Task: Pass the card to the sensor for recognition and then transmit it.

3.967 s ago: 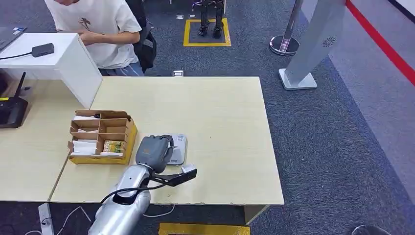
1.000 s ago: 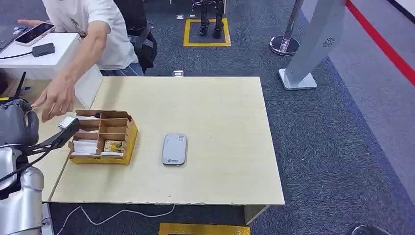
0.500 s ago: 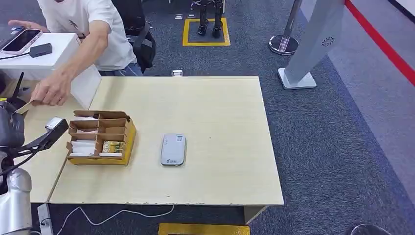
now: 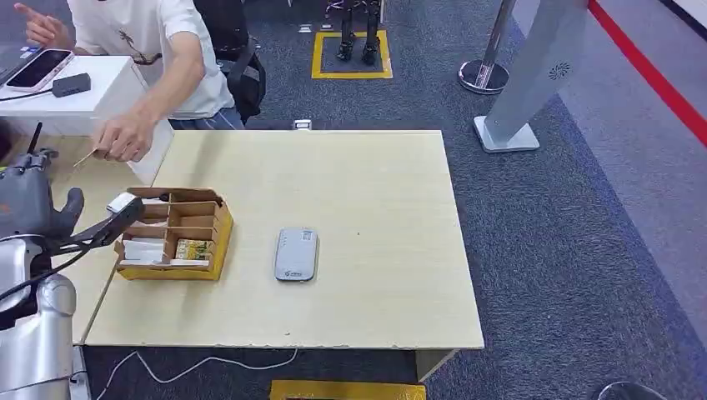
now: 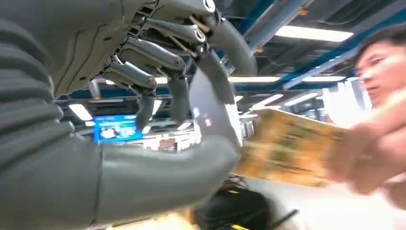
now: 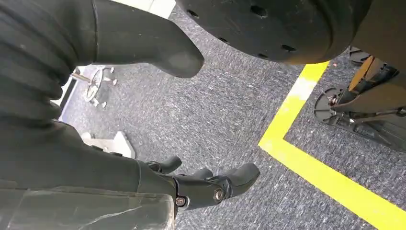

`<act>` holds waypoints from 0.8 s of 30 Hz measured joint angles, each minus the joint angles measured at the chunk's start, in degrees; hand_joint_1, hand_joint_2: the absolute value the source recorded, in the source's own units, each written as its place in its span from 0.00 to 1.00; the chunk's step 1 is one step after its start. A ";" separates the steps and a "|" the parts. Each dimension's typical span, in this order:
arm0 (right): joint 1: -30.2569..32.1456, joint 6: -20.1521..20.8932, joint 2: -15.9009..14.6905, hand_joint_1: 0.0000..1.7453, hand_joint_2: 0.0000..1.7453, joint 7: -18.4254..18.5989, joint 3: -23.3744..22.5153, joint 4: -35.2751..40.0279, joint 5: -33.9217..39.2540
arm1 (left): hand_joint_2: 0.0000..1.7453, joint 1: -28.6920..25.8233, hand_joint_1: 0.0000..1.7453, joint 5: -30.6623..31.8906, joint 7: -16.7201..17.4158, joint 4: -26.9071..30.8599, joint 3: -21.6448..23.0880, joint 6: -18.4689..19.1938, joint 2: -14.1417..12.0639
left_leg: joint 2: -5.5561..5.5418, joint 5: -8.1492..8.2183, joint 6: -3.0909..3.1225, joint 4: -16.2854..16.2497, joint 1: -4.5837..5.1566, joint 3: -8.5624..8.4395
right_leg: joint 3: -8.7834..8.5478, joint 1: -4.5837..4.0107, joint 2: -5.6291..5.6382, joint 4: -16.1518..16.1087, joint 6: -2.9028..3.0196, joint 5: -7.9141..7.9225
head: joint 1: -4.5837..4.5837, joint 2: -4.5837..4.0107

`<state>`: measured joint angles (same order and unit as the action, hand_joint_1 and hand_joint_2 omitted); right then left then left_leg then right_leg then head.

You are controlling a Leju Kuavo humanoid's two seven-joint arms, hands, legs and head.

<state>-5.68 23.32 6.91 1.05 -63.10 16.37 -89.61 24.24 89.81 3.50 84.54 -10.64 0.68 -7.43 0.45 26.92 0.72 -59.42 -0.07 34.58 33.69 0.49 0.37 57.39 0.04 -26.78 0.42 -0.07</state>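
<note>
A person's hand (image 4: 125,136) holds the yellowish card (image 4: 86,156) edge-on, just above and right of my raised left hand (image 4: 29,200) at the table's left end. In the left wrist view my left hand (image 5: 143,120) has its fingers spread with nothing between them. The card (image 5: 287,148) sits beyond the thumb tip, gripped by the person's hand (image 5: 373,148). The grey card sensor (image 4: 296,254) lies flat in the middle of the table. My right hand (image 6: 210,184) hangs over the carpet, holding nothing.
A cardboard divider box (image 4: 221,229) with several cards stands left of the sensor on the light wood table (image 4: 375,183). A white counter (image 4: 117,92) with a phone (image 4: 37,68) stands at the back left, with the person behind it.
The person's hand has drawn the card up and away to the right from my left hand. My left hand has risen from the sensor and moved past the box to the table's left end.
</note>
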 joint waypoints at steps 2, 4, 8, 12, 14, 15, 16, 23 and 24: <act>0.01 0.00 0.00 0.00 1.00 0.04 0.00 0.00 0.00 | 1.00 0.05 0.00 0.00 0.00 -0.09 0.91 0.22 0.39 | 0.01 0.00 0.00 0.00 0.01 0.00 | 0.00 0.00 0.01 0.00 0.00 0.00 | 0.00 0.00; 0.01 0.00 0.00 0.00 1.00 0.04 0.00 0.00 0.00 | 1.00 0.19 0.00 0.00 0.00 -0.26 1.57 0.28 0.72 | 0.01 0.00 0.00 -0.01 0.01 0.00 | 0.00 0.00 0.01 0.00 0.00 0.00 | 0.00 0.00; 0.01 0.00 0.00 0.00 1.00 0.09 0.00 0.00 0.00 | 1.00 0.32 0.00 -0.04 0.00 -0.28 2.42 0.50 1.07 | 0.01 0.00 0.00 0.00 0.01 0.00 | 0.00 0.00 0.01 0.00 0.00 0.00 | 0.00 0.00; 0.01 0.00 0.00 0.00 1.00 0.09 0.00 -0.02 -0.04 | 1.00 0.35 0.00 -0.02 0.00 -0.28 3.04 0.72 1.48 | 0.01 0.00 0.00 0.00 0.01 0.00 | 0.01 0.00 0.01 0.00 0.00 0.00 | 0.00 0.00; 0.01 0.00 0.00 0.00 1.00 0.09 0.00 -0.02 -0.04 | 1.00 0.35 0.00 -0.02 -0.09 -0.28 3.43 0.81 1.64 | 0.01 0.00 -0.01 0.00 0.00 0.00 | 0.01 -0.01 0.01 0.00 0.00 0.00 | 0.00 0.00; 0.01 0.00 0.00 0.00 1.00 0.09 0.00 -0.02 -0.04 | 1.00 0.35 0.00 -0.04 -0.11 -0.28 3.65 0.87 1.68 | 0.01 0.00 -0.01 0.00 0.00 0.00 | 0.00 -0.01 0.01 0.00 0.01 0.00 | 0.00 0.00; 0.01 0.00 0.00 0.00 1.00 0.09 0.00 -0.02 -0.04 | 1.00 0.35 0.00 -0.02 -0.13 -0.28 3.71 0.87 1.75 | 0.01 0.00 0.00 0.00 0.00 0.00 | 0.01 -0.01 0.01 0.00 0.00 0.00 | 0.00 0.00; 0.03 0.00 0.00 0.00 1.00 0.09 0.00 -0.02 -0.04 | 1.00 0.35 0.00 -0.02 -0.31 -0.28 4.24 0.90 2.08 | 0.01 0.00 0.00 0.00 0.00 0.00 | 0.00 -0.01 0.01 0.00 0.00 0.00 | 0.00 0.00; 0.03 0.00 0.00 0.00 1.00 0.09 0.00 -0.04 -0.02 | 1.00 0.35 0.00 -0.04 -0.31 -0.28 4.26 0.90 2.08 | 0.01 0.00 0.00 0.00 0.00 0.00 | 0.00 -0.01 0.01 0.00 0.00 0.00 | 0.00 0.00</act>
<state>-5.66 23.32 6.91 1.14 -63.10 16.33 -89.64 24.58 89.77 3.19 84.26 -6.38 1.57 -5.35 0.46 26.92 0.71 -59.42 -0.06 34.58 33.69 0.48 0.38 57.39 0.04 -26.78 0.42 -0.07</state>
